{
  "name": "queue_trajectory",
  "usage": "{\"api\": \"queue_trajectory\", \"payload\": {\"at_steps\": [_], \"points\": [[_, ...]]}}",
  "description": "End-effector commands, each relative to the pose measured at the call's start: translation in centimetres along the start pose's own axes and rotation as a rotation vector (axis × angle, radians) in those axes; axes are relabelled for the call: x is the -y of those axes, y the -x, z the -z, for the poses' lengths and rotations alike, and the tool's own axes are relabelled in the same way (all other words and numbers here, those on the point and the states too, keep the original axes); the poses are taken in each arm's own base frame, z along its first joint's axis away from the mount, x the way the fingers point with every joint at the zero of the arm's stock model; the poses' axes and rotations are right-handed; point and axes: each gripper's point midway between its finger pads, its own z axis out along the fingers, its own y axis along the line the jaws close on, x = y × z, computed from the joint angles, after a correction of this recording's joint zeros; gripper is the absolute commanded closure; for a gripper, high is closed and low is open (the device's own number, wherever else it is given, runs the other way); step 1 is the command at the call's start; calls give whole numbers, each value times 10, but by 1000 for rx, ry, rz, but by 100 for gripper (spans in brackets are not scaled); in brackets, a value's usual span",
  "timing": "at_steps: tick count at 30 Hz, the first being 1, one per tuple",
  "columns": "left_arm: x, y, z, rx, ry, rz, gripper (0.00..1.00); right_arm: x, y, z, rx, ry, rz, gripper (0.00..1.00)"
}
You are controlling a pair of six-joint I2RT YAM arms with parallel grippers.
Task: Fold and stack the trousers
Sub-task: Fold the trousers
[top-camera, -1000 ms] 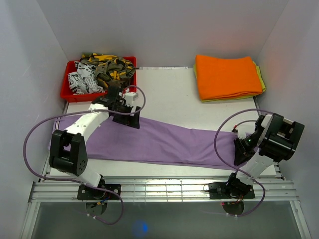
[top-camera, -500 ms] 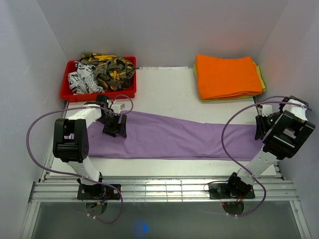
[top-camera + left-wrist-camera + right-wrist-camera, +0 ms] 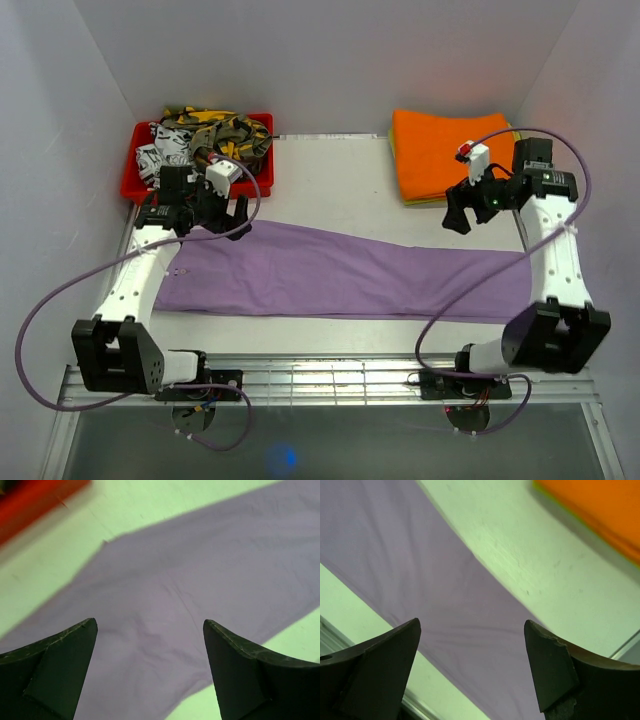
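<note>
Now both claws hang open, trousers flat and unheld

Right, the white counter fills the floor of the booth. The lilac trousers run across its near half as one long smooth band, from 9 o'clock round to 3 o'clock. The wider end sits at 9, and the far end passes behind the right arm. Nothing is holding them. The orange cloths sit folded at 1 o'clock, and the red bin of patterned garments is up at 11.

The left claw has its jaws spread wide and empty above the 9 o'clock end, close to the bin. The right claw is parted just as wide, with nothing in it. It is up by the orange pile, looking down on the cloth's far edge.

Here's the danger, as I read it. The fabric looks thin and soft, so a shallow pinch may catch one layer only, and the fold would come up lopsided. If one end lifts ahead of the other, the band will twist. The right arm's cable loops low across the 3 o'clock end and could drag it off line. The left claw could snag the bin's contents.
</note>
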Motion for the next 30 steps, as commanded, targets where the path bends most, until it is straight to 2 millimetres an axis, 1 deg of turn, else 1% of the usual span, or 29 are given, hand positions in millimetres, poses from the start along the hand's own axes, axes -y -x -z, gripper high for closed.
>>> {"api": "queue_trajectory", "payload": {"at_steps": [1,2,3,4,5,6,7,8,9,10,11,12,13,14,16,17,18,19,20,21,22,23,24,25,26,27,29,30], "points": [[-24,41,17,166,155,-140,2,-22,56,12,264,-67,91,5],[-30,44,16,170,185,-130,2,-20,96,32,452,-150,181,10],[-38,35,4,124,190,-105,3,-21,104,34,525,-163,166,10],[-42,42,0,111,184,-123,5,-26,93,17,555,-129,115,10],[-43,38,-9,74,154,-125,8,-39,123,36,724,-99,151,10],[-45,16,-32,-26,96,-97,17,-48,127,35,768,-41,160,10],[-44,25,-39,-23,46,-128,23,-57,130,30,790,25,172,10],[-45,21,-48,-46,20,-113,26,-68,145,12,775,91,203,10],[-46,20,-58,-54,1,-101,30,-77,137,-11,667,133,153,10],[-44,13,-74,-67,-53,-75,30,-81,138,-28,594,141,150,10],[-44,16,-79,-53,-68,-67,31,-88,146,-55,508,168,152,10],[-47,23,-87,-15,-70,-70,31,-93,132,-72,423,202,142,10],[-48,20,-95,-17,-81,-49,31,-95,130,-83,401,218,128,10],[-45,25,-100,-3,-110,-35,31,-100,119,-98,372,246,106,10],[-42,22,-110,-18,-150,-24,31,-106,117,-108,365,250,142,10],[-47,16,-119,-39,-151,-14,31,-112,111,-122,320,248,164,10],[-51,14,-125,-45,-143,-12,31,-113,110,-127,303,245,186,10],[-54,10,-130,-56,-137,-7,31,-115,109,-134,287,248,176,10],[-56,0,-139,-83,-143,5,32,-116,106,-145,266,255,155,10],[-59,-2,-143,-88,-140,-13,34,-117,108,-148,266,253,139,10],[-59,-5,-146,-95,-147,-24,37,-118,114,-150,274,255,121,10],[-59,-8,-148,-101,-153,-37,44,-121,119,-155,284,259,133,10],[-58,-15,-151,-111,-162,-52,48,-122,123,-158,289,259,141,10],[-57,-17,-152,-110,-163,-92,53,-123,132,-158,303,256,151,10],[-57,-19,-152,-113,-163,-106,57,-126,131,-168,279,265,140,10],[-55,-17,-151,-105,-165,-121,62,-127,135,-170,279,268,135,10],[-49,-22,-149,-103,-191,-142,65,-131,141,-182,271,284,139,10],[-49,-22,-148,-100,-193,-151,69,-131,143,-187,267,286,137,10]]}}
